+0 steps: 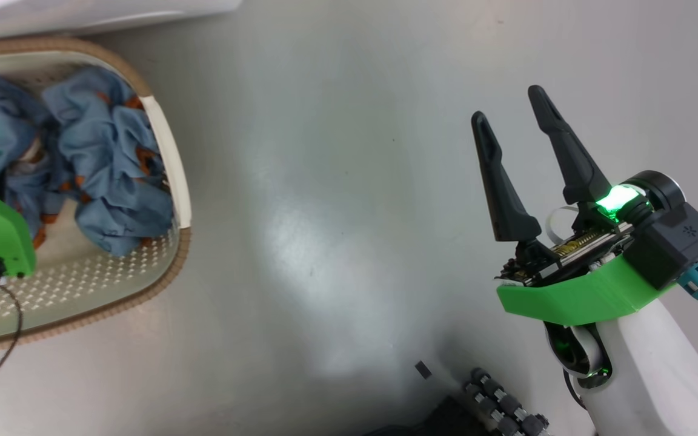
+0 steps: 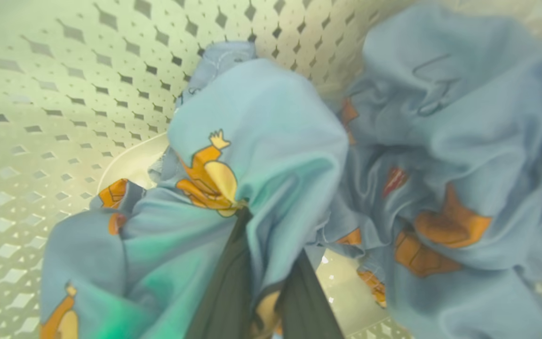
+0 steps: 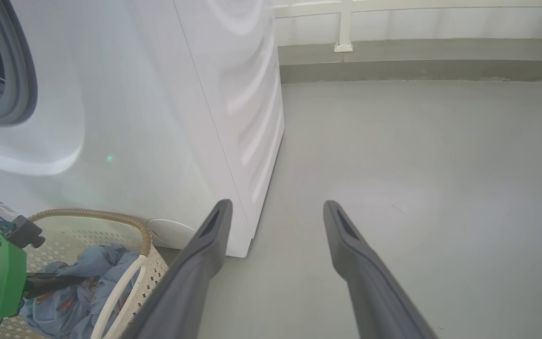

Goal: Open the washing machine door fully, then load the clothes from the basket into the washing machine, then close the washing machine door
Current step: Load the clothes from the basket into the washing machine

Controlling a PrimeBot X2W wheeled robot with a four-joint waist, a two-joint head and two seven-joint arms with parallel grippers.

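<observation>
**Item 1. Left hand** (image 2: 271, 235). Lowered into the basket. Its two dark fingers (image 2: 226, 287) were drawn close on a fold of light blue cloth. This was a pinch on fabric, and nothing was lifted clear as far as could be told.

**Item 2. Clothes** (image 1: 113, 163). Two light blue garments printed with orange figures. One was gathered about the left hand's fingers. The other was bunched just beside it, off to one side of the fingertips. Both lay inside the basket.

**Item 3. Basket** (image 1: 113, 266). Cream, with perforated walls and a brown rim. It stood around the left hand on the grey floor (image 1: 349, 181).

**Item 4. Right hand** (image 1: 509, 106). Well apart from the left hand and the basket, over bare floor. Its fingers were spread wide with nothing between them.

**Item 5. Washing machine** (image 3: 158, 117). White, beyond the basket as seen from the right hand, with the basket close against its front. The grey gasket (image 3: 26, 94) of the drum mouth looked uncovered (how far the washing machine door stood open could not be told).

**Progress, as judged.**
- Opening the door: probably done.
- Loading: barely begun, at the first grasp, with both garments yet to go in.
- Closing the door: entirely left.
</observation>
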